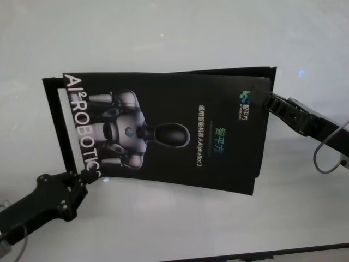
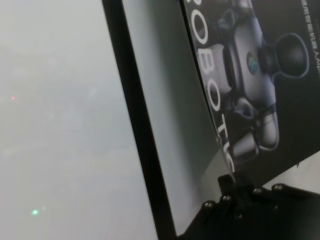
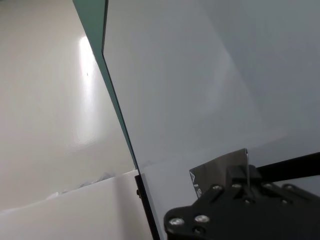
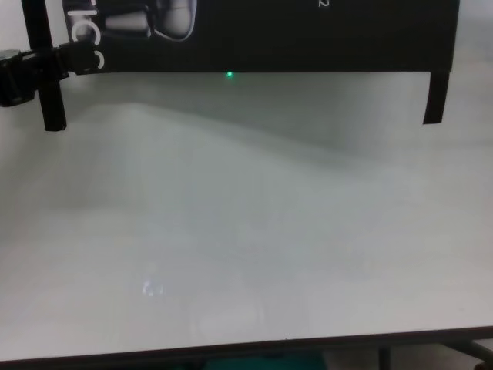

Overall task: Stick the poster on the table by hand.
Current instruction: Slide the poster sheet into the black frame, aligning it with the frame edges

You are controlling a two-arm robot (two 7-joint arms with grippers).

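- Counting the things in sight gives one poster [image 1: 174, 125], one table [image 1: 163, 33], two grippers, and black tape strips standing out past the poster's edges.
- The poster is a black glossy sheet printed with a grey-white robot and white lettering, held above the white table between the two claws, not lying flat on it.
- The left gripper [image 1: 87, 177] sits at the poster's near left corner, right beside the large white letters; its fingers are closed on that corner, pinching the sheet's edge.
- In the left wrist view the same claw [image 2: 235, 182] shows at the foot of the lettering, with the printed robot just beyond its tips.
- The right gripper [image 1: 263, 100] sits at the poster's far right corner, next to the small green logo; it too is clamped on the sheet, its dark arm leading away to the right.
- In the right wrist view that claw [image 3: 235, 172] grips a shiny dark corner of the sheet.
- One long tape strip [image 1: 54, 120] runs just beyond the left claw, apart from the poster's lettered edge, with white table showing in the gap.
- From the chest view, two strips hang below the poster's lower edge: one [image 4: 48, 69] beside the left claw, another [image 4: 435, 96] far off at the right end.
- A grey cable [image 1: 327, 155] loops beside the right arm.
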